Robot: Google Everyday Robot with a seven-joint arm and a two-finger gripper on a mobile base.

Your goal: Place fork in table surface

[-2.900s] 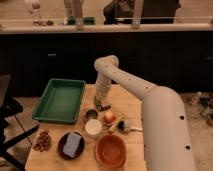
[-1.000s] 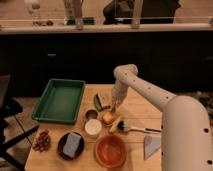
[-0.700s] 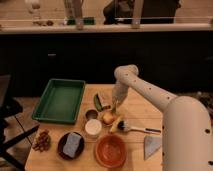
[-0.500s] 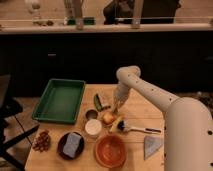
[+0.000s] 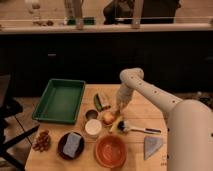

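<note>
Camera view: fork (image 5: pixel 119 115) low at the pincer (image 5: pixel 120 109), right of the green tray (image 5: pixel 56 120).
It shows as a slim pale sliver just over the worktop (image 5: pixel 145 107), well right of the tray. It is probably light, stiff and slick, best pinched across mid-handle. Whether the pincer grips it, I cannot tell. A black-headed utensil (image 5: pixel 136 129) lies farther from the tray.

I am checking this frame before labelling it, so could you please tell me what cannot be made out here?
- Fork: too small and blurred to pick out among the items below the gripper; held or released, cannot tell.
- Table: right edge hidden by the arm; near edge cut off by the frame.
- Grey wedge: what it is, cannot tell.
- Brown cluster at the left corner: too blurred to name.
</note>
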